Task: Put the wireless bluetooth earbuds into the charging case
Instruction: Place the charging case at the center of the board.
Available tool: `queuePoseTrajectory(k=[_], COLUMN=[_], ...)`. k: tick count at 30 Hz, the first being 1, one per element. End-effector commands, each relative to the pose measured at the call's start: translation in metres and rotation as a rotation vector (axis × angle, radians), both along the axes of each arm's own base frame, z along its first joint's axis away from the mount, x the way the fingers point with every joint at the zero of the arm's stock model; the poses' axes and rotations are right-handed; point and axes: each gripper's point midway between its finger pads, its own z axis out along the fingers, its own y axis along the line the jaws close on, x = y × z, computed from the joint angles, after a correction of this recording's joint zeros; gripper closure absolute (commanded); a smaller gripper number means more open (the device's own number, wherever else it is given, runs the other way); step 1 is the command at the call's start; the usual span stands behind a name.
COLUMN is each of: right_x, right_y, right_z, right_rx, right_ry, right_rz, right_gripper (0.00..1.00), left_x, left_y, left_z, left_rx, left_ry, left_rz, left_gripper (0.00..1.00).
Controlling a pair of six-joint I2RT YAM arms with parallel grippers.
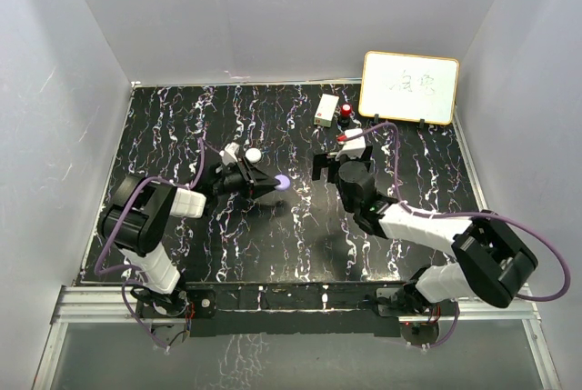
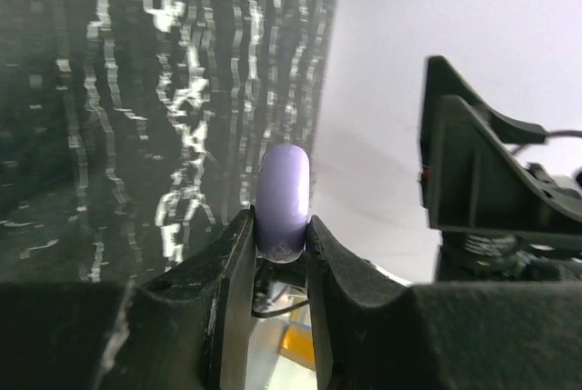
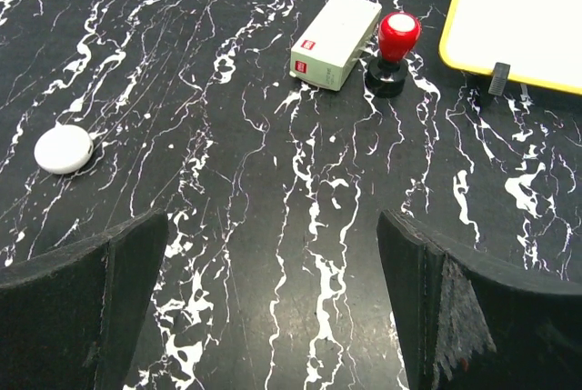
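Observation:
My left gripper (image 1: 275, 185) is shut on a purple round case (image 1: 284, 183) and holds it edge-on above the black marbled table, left of centre. In the left wrist view the case (image 2: 283, 199) stands up between the two fingers of that gripper (image 2: 282, 226). A white round case (image 1: 254, 155) lies on the table just behind the left gripper and also shows in the right wrist view (image 3: 64, 149). My right gripper (image 1: 341, 155) is open and empty over bare table, right of centre, with its jaws wide apart (image 3: 273, 308). No earbuds show in any view.
A white box with a red label (image 1: 327, 109) and a red knob on a black base (image 1: 346, 113) stand at the back; both show in the right wrist view, box (image 3: 335, 40), knob (image 3: 397, 40). A yellow-framed whiteboard (image 1: 409, 87) leans at the back right.

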Motion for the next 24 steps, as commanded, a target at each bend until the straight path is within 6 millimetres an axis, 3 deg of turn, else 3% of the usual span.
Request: queuePoseTrajectory(k=[1, 18, 24], right_x=[-0.004, -0.016, -0.020], right_y=[-0.006, -0.014, -0.020], right_z=[0.007, 0.017, 0.021], right_rx=[0.035, 0.085, 0.105], right_ry=[0.003, -0.021, -0.031], right_rz=[-0.011, -0.001, -0.005], right_gripper=[0.02, 0.02, 0.02], left_x=[0.014, 0.088, 0.111], left_y=[0.008, 0.004, 0.000], left_z=[-0.011, -0.046, -0.056], left_rx=[0.166, 0.371, 0.406], left_ry=[-0.062, -0.063, -0.060], left_rz=[0.031, 0.078, 0.080], left_gripper=[1.00, 0.96, 1.00])
